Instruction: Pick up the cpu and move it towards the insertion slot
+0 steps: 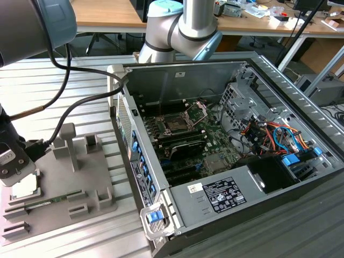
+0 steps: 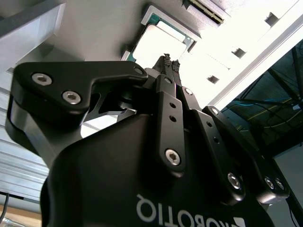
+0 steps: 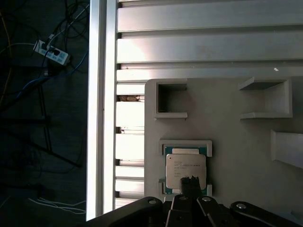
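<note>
Exterior view: grey plastic tray [image 1: 80, 183] is set beside the open metal case [image 1: 226, 201]. The cpu [image 1: 24, 185] is seated in a square tray recess, under the gripper [image 1: 13, 172]. The slot [image 1: 176, 124] is well apart, inside the case.
Second wrist view: black jaws are seen together over the silvery cpu [image 2: 161, 45].
First wrist view: the flat, green-rimmed cpu [image 3: 185, 168] is partly covered by the jaws.

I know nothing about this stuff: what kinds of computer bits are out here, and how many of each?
cpu: 1
memory stick: 1
grey tray: 1
computer case: 1
insertion slot: 1
Total: 5
</note>
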